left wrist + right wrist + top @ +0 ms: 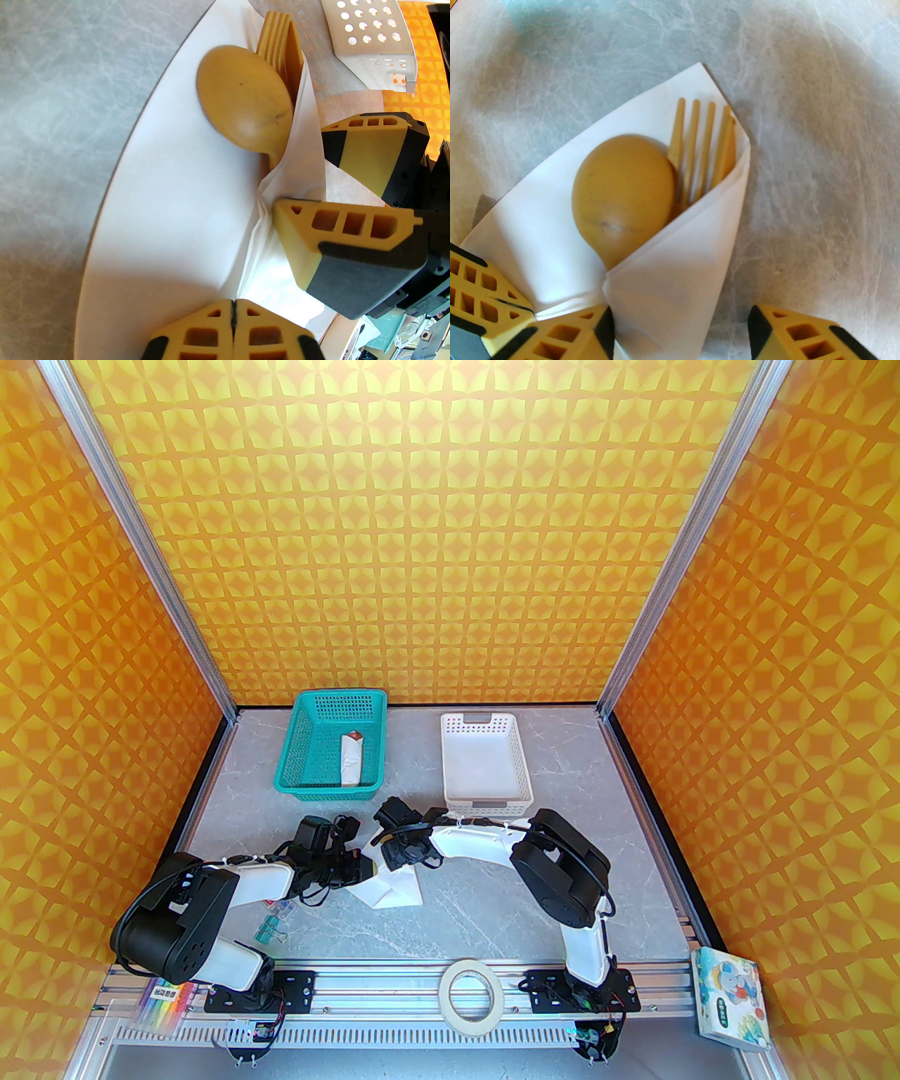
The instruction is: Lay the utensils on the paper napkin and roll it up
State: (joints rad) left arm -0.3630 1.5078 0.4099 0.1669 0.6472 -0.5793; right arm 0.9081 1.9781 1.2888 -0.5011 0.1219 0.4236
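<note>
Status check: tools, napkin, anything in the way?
Left tool shut, pinching the paper napkin at the fold. Right tool open, straddling the folded flap. Spoon and fork tucked inside, roll unfinished. Clips lie nearby, off the napkin.

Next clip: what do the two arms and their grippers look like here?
The left arm and right arm have white link shells between bulky black joint housings, with black cables tied along them. The left gripper and right gripper carry mustard-yellow plastic fingers with rectangular cut-out windows and black pads at the tips. Black base plates bolt them to an aluminium rail.
</note>
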